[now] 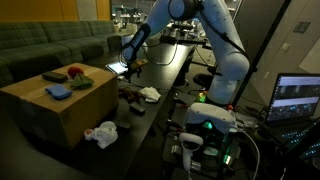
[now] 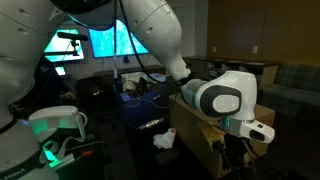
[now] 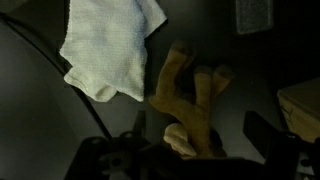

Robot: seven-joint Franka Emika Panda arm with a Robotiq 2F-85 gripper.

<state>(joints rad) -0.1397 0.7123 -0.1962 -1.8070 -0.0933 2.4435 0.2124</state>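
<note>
In the wrist view a brown plush toy [image 3: 190, 95] with a pale patch lies on the dark tabletop [image 3: 40, 120], between the spread fingers [image 3: 262, 132] of my gripper [image 3: 200, 135]. The jaws stand wide apart and do not press on it. A white cloth [image 3: 105, 45] lies just beyond the toy, its edge close to the toy's limbs. In an exterior view the gripper [image 1: 131, 66] hangs a little above the toy [image 1: 130, 96] and the cloth [image 1: 150, 93]. In an exterior view the wrist [image 2: 220, 98] fills the foreground and hides the toy.
A cardboard box [image 1: 45, 108] on the table carries a blue cloth [image 1: 57, 91] and a red and green item [image 1: 76, 76]. Another white cloth [image 1: 100, 132] lies on the table by the box. A lit laptop [image 1: 298, 98] stands at the right; a sofa [image 1: 50, 45] is behind.
</note>
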